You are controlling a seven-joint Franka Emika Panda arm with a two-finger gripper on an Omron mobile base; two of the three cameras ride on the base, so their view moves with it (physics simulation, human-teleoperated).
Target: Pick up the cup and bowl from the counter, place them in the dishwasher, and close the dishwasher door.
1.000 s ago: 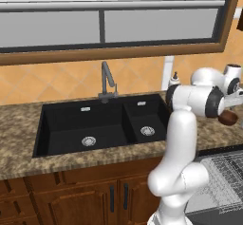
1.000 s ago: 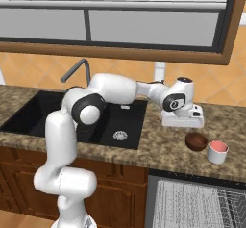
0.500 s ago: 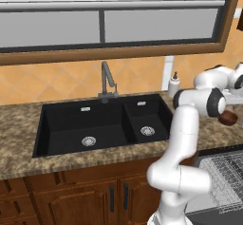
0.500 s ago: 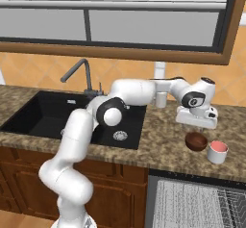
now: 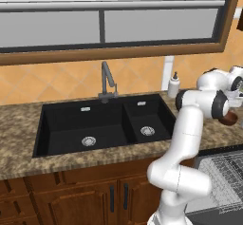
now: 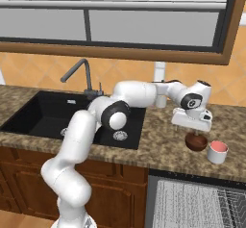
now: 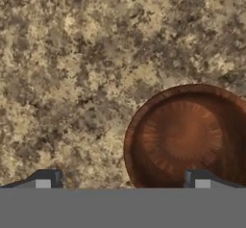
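Looking from left to right in the right base view, you first meet the black double sink (image 6: 72,119) set into the brown speckled tabletop (image 6: 158,147), with a dark faucet (image 6: 79,75) behind it at about 12 o'clock. Further right, a white soap bottle (image 6: 160,85) stands by the orange tiled wall. Your gripper (image 6: 191,130) hangs right above the brown bowl (image 6: 196,142); whether it touches the rim you cannot tell from here. Just beside the bowl, at its 3 o'clock, sits the cup (image 6: 217,152), white outside and pink inside. Below the tabletop edge, at 5 o'clock from the bowl, the dishwasher (image 6: 197,205) stands open with its pale wire rack showing.

In the hand view the fingers (image 7: 44,179) are spread wide and hold nothing. The bowl (image 7: 190,138) lies toward 4 o'clock, off centre, with one fingertip over its near rim and the other over bare stone.

By these pictures you are at the very start: neither dish has been lifted, the rack looks empty where it shows, and the dishwasher door is yet to be shut. It seems you must first centre on the bowl, grasp it, carry it to the rack, then do the same with the cup.
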